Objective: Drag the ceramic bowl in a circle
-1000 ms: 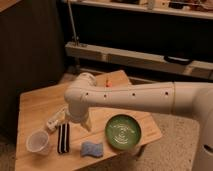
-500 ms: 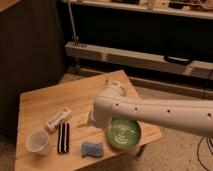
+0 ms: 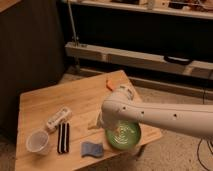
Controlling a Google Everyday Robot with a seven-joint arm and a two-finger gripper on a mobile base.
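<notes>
Ceramic bowl (image 3: 126, 137): green, on the bench (image 3: 45, 102), front right corner.
End effector (image 3: 101, 122): at its left rim; spread.

Wooden table (image 3: 75, 97), dark wall (image 3: 30, 45) behind, metal shelving (image 3: 125, 54), speckled floor (image 3: 175, 157).

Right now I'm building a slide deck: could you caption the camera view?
White arm reaches over the wooden table, gripper at the green ceramic bowl's rim.
</notes>
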